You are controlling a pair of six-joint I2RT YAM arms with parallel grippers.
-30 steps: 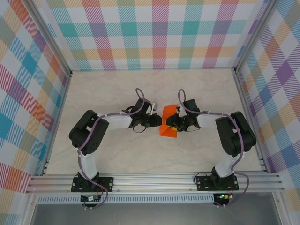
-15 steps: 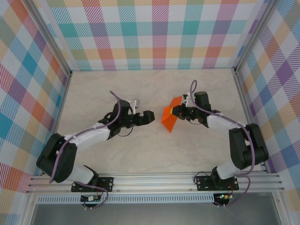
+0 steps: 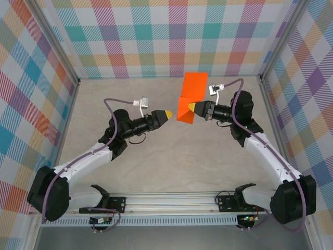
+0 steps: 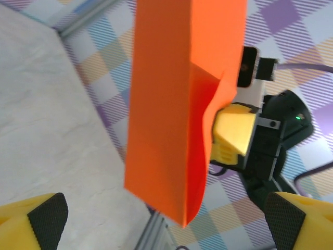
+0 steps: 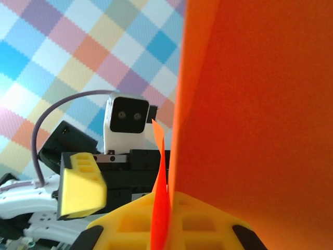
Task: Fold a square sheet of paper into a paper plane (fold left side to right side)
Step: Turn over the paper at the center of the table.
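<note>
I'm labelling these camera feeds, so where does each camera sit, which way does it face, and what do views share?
Top external: above and behind the bases, looking down at the table; both arms show, left tool open, right tool holding the orange paper.
Left wrist: on the left arm, facing the paper and the right tool behind it; own fingertips in bottom corners.
Right wrist: on the right arm, facing the left tool past the paper; own yellow fingers at bottom.
Shared: wrist views face each other across the paper.

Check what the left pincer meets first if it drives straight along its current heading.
Most likely the orange paper, held up by the right pincer. The left pincer, open, points straight at it; how much gap remains is unclear.
</note>
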